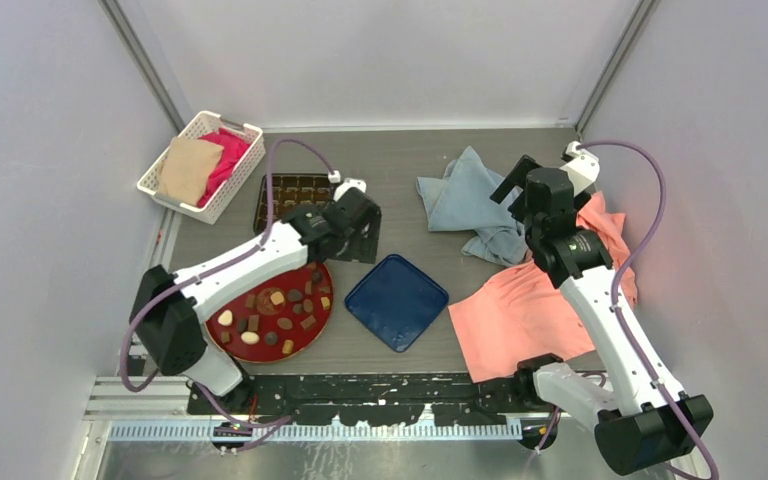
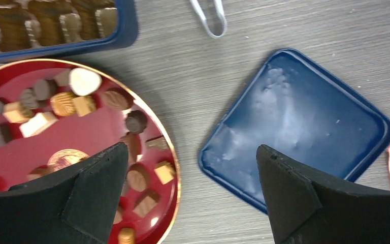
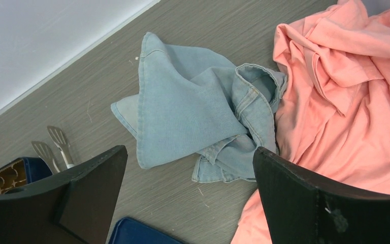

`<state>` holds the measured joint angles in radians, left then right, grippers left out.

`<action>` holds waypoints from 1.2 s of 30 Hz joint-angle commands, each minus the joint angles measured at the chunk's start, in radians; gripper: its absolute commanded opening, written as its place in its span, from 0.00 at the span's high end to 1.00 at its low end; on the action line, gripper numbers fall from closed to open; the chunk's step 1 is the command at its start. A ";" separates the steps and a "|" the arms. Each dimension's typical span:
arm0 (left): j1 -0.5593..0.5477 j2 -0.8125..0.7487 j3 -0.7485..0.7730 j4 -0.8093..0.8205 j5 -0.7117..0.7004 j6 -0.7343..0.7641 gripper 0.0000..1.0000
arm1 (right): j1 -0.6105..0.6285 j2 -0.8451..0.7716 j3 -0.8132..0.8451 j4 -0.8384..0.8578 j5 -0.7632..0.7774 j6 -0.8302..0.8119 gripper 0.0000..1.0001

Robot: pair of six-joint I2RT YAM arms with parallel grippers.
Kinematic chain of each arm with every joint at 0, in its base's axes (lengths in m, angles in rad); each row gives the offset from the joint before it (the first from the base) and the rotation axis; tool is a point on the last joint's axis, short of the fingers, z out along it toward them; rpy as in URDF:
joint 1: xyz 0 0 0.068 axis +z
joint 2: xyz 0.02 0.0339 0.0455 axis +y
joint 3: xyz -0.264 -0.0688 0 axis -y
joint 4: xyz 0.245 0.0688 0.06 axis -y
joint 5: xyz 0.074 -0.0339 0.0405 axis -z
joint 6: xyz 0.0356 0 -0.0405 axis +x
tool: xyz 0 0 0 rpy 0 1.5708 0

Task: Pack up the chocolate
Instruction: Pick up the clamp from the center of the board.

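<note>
On the desk (image 1: 410, 160), at the left arm's side, the chocolate (image 2: 85, 81) lies scattered on a round red plate (image 2: 81, 134): dark brown, tan and cream pieces, some bunched together and others apart. We see the left pincer (image 2: 192, 152) hanging above the plate's right rim, its two black fingers spread wide with nothing between them. Just beyond the plate stands a blue box (image 1: 295, 192) with a moulded tray of small compartments; we cannot tell whether any of them holds a piece. A pair of metal tongs (image 2: 209, 18) lies on the bare desk beside that box. To the right of the plate, near it but not touching, a blue lid (image 1: 397, 301) lies flat. The right pincer (image 3: 190, 152) is released too, jaws far apart and empty, poised over a crumpled denim cloth (image 3: 198, 112) that touches a salmon-pink shirt (image 3: 345, 91). In the far left corner we find a white basket (image 1: 240, 172) with tan and pink cloth in it.
</note>
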<state>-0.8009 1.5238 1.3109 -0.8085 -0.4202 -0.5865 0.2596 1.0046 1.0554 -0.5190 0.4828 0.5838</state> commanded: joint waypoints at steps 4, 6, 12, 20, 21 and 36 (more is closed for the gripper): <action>0.026 0.186 0.133 0.122 -0.028 -0.140 0.04 | 0.001 -0.017 0.048 -0.014 -0.001 -0.015 0.00; 0.064 0.253 0.183 0.114 -0.003 -0.166 0.01 | 0.000 -0.021 0.054 -0.028 -0.004 -0.014 0.00; 0.129 0.413 0.281 0.176 0.047 -0.130 0.00 | 0.001 -0.067 0.048 -0.069 0.025 -0.009 0.00; 0.143 0.602 0.473 0.080 -0.001 -0.127 0.02 | 0.001 -0.093 0.042 -0.121 -0.009 0.001 0.00; 0.144 0.626 0.497 0.058 -0.014 -0.130 0.04 | 0.000 -0.093 0.045 -0.130 -0.013 0.003 0.00; 0.217 0.774 0.596 0.072 0.006 -0.213 0.23 | 0.000 -0.110 0.042 -0.182 -0.046 0.009 0.00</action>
<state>-0.6044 2.2581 1.8194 -0.7170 -0.3870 -0.7670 0.2596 0.9184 1.0641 -0.7105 0.4454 0.5812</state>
